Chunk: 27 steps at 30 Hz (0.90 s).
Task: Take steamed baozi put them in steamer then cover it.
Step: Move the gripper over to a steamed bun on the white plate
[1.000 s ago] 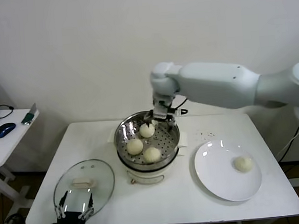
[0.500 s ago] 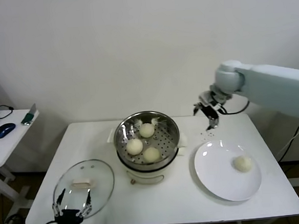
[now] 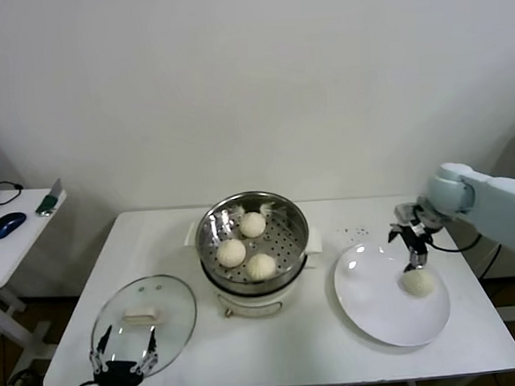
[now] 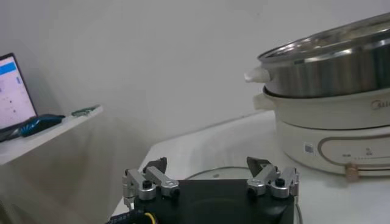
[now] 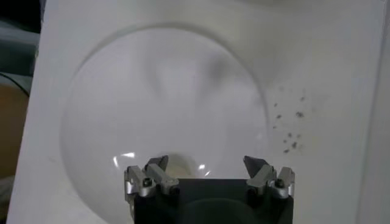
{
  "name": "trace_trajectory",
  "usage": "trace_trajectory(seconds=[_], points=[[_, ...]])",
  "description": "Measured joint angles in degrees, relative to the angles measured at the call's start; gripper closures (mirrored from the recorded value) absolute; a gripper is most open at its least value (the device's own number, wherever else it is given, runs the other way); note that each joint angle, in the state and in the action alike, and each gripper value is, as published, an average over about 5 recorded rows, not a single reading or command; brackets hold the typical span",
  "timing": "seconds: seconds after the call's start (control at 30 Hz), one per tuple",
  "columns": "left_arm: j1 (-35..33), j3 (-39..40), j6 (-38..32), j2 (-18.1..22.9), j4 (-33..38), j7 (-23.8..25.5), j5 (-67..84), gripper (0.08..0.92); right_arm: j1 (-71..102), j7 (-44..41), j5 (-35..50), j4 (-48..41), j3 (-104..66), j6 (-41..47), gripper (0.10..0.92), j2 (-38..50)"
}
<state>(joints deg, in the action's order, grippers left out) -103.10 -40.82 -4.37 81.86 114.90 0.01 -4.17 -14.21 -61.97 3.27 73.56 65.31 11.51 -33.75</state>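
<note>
Now right claw (image 3: 410,243) wide — last baozi (image 3: 417,282) just beneath.

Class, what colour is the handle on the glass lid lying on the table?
Cream-white, a short bar at the centre of the glass lid; the head view shows it best.

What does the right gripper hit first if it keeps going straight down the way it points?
Most likely the last baozi on the white plate: the open right gripper hangs just above it, pointing down. Exact alignment is hard to judge.

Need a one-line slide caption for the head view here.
Open right gripper above the last bun on the plate; three buns sit in the steamer, lid aside.
</note>
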Motion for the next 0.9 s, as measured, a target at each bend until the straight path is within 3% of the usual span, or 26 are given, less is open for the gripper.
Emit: trace_trajectory(seconds=[0.9], points=[[-0.11, 0.3, -0.59, 0.84, -1.12, 0.11, -0.18, 0.177, 14.47, 0.69, -8.91, -7.69, -11.93, 0.08, 0.204, -1.91]])
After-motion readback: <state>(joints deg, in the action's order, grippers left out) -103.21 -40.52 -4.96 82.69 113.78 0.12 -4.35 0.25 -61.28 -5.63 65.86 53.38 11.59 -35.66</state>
